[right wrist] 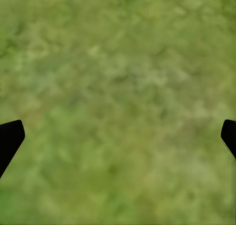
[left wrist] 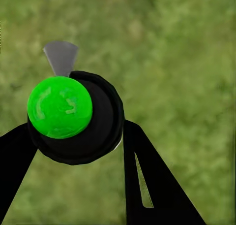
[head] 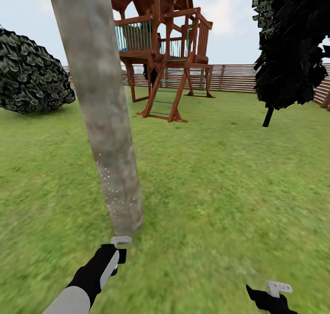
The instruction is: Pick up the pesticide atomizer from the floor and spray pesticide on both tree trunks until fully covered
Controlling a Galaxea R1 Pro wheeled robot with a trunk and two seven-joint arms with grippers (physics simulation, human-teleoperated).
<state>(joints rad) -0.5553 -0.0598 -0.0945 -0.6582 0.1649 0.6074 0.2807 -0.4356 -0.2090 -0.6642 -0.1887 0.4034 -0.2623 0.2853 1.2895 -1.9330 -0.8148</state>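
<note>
While the left gripper (left wrist: 73, 136) clamps the pesticide atomizer (left wrist: 73, 116), the tree trunk (head: 110, 167) stands just ahead — speckled.

left arm (head: 94, 273): black forearm, grey-white upper shell | pincer fingers (left wrist: 147, 185): black, tapered, pale slit

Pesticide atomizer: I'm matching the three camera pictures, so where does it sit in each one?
Head view: pesticide atomizer, a small black shape at the left end effector, bottom left, below the tree trunk.
Left wrist view: centre left, black with a green top, clamped between the fingers.
Right wrist view: grass between the open right end effector tips.
Shared landmark: the grass.
</note>
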